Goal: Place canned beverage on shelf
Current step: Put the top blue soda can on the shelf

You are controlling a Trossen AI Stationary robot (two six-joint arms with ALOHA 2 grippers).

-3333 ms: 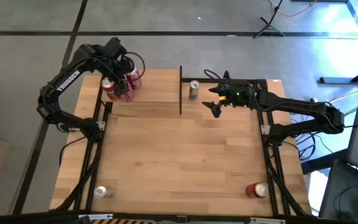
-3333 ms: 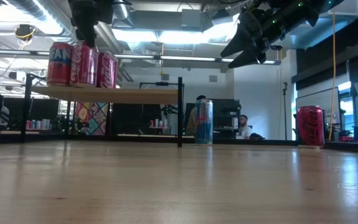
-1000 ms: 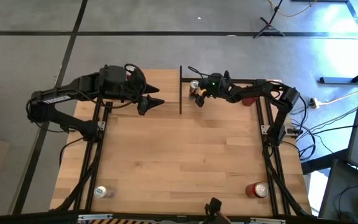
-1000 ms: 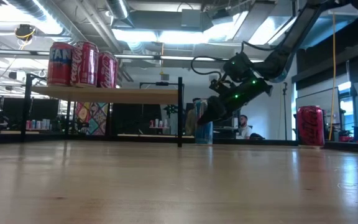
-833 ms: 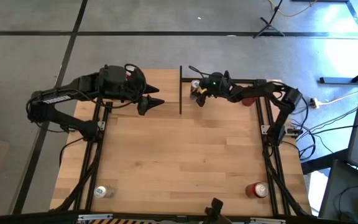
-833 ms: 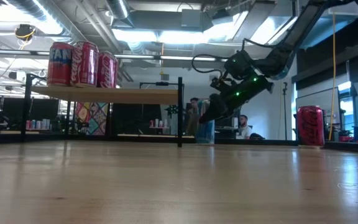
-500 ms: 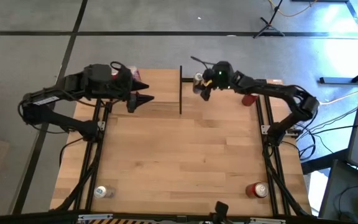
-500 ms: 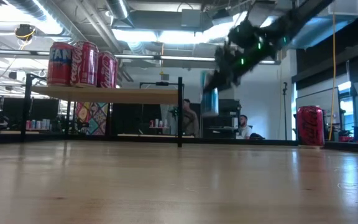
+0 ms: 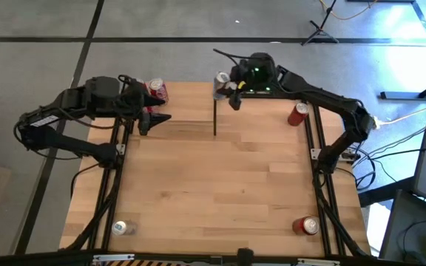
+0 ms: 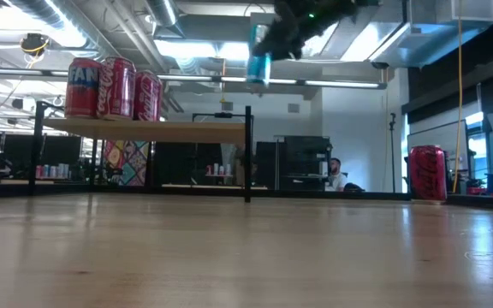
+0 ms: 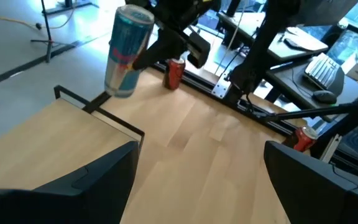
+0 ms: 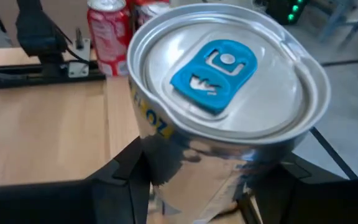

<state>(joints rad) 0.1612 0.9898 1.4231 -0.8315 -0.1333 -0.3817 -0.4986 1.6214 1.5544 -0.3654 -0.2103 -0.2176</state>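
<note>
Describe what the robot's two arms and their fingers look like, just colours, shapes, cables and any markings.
Both arms are black, built of slim jointed segments. The left arm carries white lettering along one link, and thin black cables loop near its wrist. The right arm has a small green light glowing at its wrist, just behind the right gripper. The left gripper's fingers are broad, flat, matte black plates with angled edges.

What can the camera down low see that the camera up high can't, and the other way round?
Only the low view shows the silver-blue can lifted higher than the shelf board and a person far back in the room.

Only the high view shows the left gripper waiting over the shelf and two cans near the table's front corners.

Both show the right gripper holding the silver-blue can beside the shelf's corner post.
</note>
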